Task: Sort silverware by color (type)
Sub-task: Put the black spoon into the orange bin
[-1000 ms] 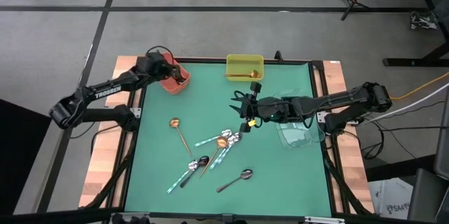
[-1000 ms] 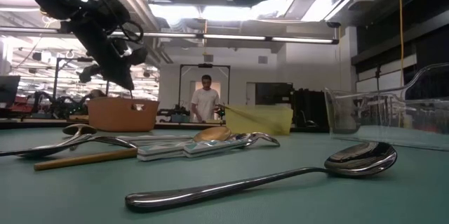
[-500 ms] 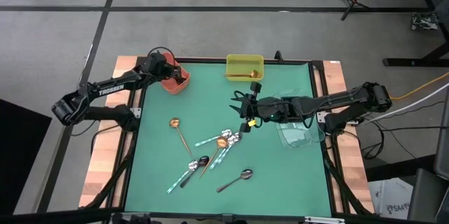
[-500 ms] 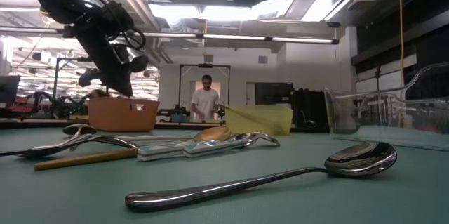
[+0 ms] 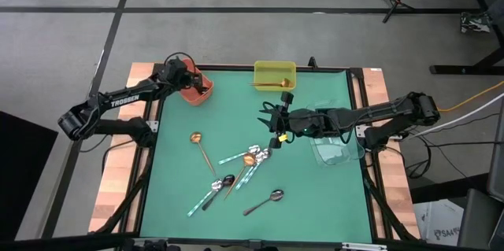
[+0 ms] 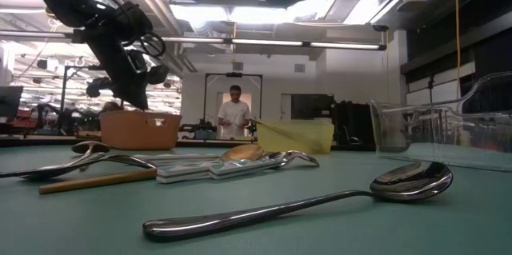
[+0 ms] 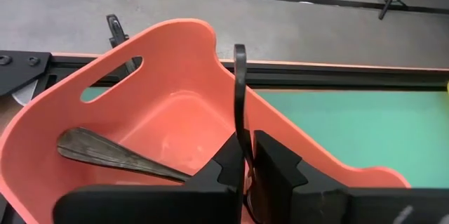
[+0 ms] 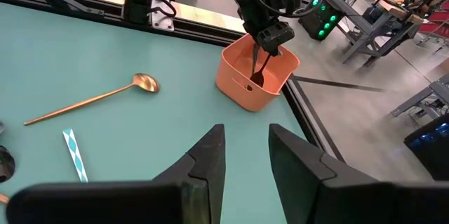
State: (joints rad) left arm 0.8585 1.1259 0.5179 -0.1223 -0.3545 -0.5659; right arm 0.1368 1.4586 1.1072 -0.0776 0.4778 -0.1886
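Spoons [image 5: 250,159] litter green table [image 5: 315,196] (person [image 6: 234,117] beyond); left hand [image 7: 245,164] clamps black spoon [image 7: 240,83].

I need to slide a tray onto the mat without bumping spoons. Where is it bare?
Bare mat lies left of the gold spoon, and between the orange bin and yellow bin. The spoon cluster crowds the centre; the right pincer hovers just above it.

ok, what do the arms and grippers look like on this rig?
Both arms are black, jointed tubes. The left arm has white TROSSEN lettering along its link and looped black cable at the wrist. The left gripper has two blocky matte-black fingers. The right arm carries cable bundles and a small yellow tag near the right gripper, whose fingers are flat, dark and angular.
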